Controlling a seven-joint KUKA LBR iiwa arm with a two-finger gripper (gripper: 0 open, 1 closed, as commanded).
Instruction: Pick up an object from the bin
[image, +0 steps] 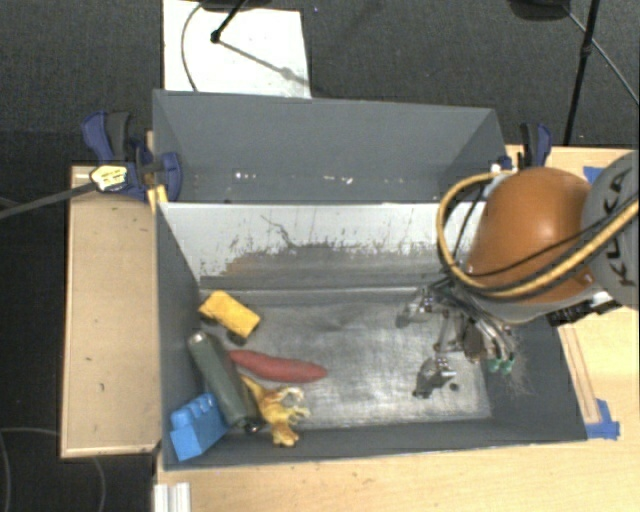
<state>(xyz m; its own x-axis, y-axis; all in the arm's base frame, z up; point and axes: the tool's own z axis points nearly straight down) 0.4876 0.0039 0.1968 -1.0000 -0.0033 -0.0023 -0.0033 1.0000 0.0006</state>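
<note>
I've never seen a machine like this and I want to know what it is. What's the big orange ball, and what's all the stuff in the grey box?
The picture is taken by one camera looking down into a grey metal bin. The orange ball is a cover on a robot arm that reaches in from the right, with cables looped round it. Below it is the gripper, the arm's hand for picking things up. It hangs over a bare patch of floor on the bin's right side.

The things lie together in the left corner: a yellow block, a long red piece, a dark grey cylinder, a blue brick and a small yellow toy. The gripper is well away from them.
</note>
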